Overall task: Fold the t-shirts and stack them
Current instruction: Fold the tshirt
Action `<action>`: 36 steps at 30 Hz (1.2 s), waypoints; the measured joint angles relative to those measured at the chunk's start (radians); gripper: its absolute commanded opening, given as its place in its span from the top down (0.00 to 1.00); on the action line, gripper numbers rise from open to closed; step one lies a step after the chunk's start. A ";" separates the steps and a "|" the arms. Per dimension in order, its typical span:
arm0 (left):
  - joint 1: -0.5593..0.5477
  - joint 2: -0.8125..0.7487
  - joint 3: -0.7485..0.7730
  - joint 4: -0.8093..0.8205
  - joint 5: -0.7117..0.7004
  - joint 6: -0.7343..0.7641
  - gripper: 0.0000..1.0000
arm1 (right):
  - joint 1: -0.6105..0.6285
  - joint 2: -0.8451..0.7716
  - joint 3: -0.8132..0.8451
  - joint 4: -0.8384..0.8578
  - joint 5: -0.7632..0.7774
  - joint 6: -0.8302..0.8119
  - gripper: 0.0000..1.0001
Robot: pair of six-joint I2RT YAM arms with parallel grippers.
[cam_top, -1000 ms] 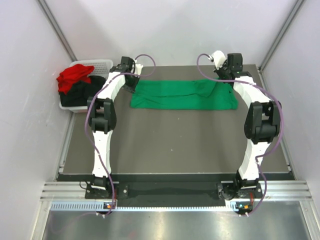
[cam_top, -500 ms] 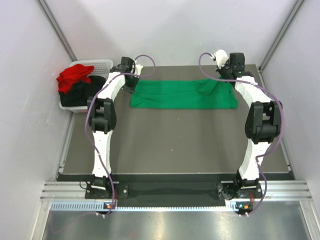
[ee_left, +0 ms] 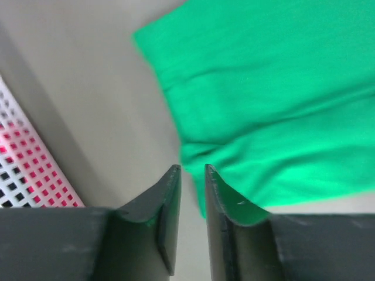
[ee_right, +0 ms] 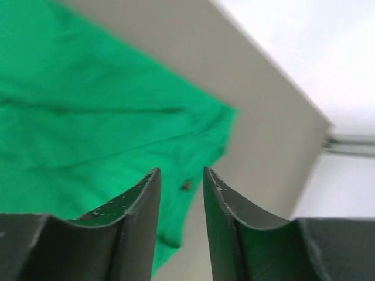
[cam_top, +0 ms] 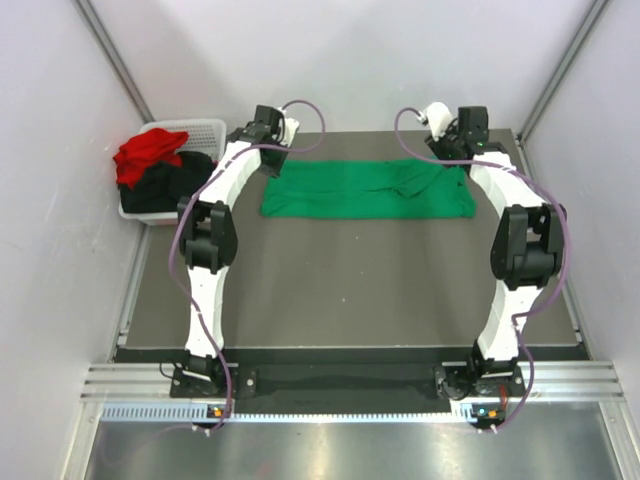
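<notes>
The bright green t-shirt [cam_top: 365, 190] lies folded into a long flat strip across the far part of the table. My left gripper [cam_top: 270, 150] hovers over the strip's far left corner. In the left wrist view its jaws [ee_left: 191, 168] stand a narrow gap apart with only table between them, and the green t-shirt [ee_left: 263, 99] is just beyond. My right gripper [cam_top: 452, 150] hangs above the strip's far right corner, open and empty [ee_right: 181, 170], over the green t-shirt [ee_right: 88, 129]. The red t-shirt [cam_top: 148, 150] and the black t-shirt [cam_top: 165, 180] are piled in the white basket [cam_top: 200, 128].
The white basket stands off the table's far left corner, and its mesh wall [ee_left: 23, 170] shows close to the left fingers. Pale walls enclose the table on three sides. The table's right rim and rail [ee_right: 345, 143] run near the right gripper.
My left gripper has lifted off the shirt's left corner and drawn back toward the far edge, with nothing in it. The right gripper has barely shifted, and the fold under it lies flatter.
</notes>
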 measured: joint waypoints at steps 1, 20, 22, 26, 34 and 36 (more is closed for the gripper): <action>-0.013 -0.010 0.000 0.000 0.011 0.000 0.78 | 0.005 -0.001 0.001 -0.027 -0.023 -0.009 0.67; -0.034 -0.007 -0.154 -0.023 0.134 -0.008 0.89 | 0.097 0.068 -0.026 -0.252 -0.138 -0.068 0.61; -0.033 0.003 -0.154 -0.023 0.134 -0.008 0.89 | 0.097 0.074 -0.027 -0.258 -0.135 -0.069 0.60; -0.033 0.026 -0.154 -0.023 0.134 -0.009 0.89 | 0.098 0.082 -0.027 -0.256 -0.133 -0.069 0.58; -0.034 0.038 -0.155 -0.023 0.137 -0.016 0.89 | 0.103 0.129 -0.018 -0.250 -0.126 -0.068 0.57; -0.034 0.038 -0.155 -0.023 0.137 -0.019 0.89 | 0.105 0.155 0.000 -0.246 -0.122 -0.066 0.57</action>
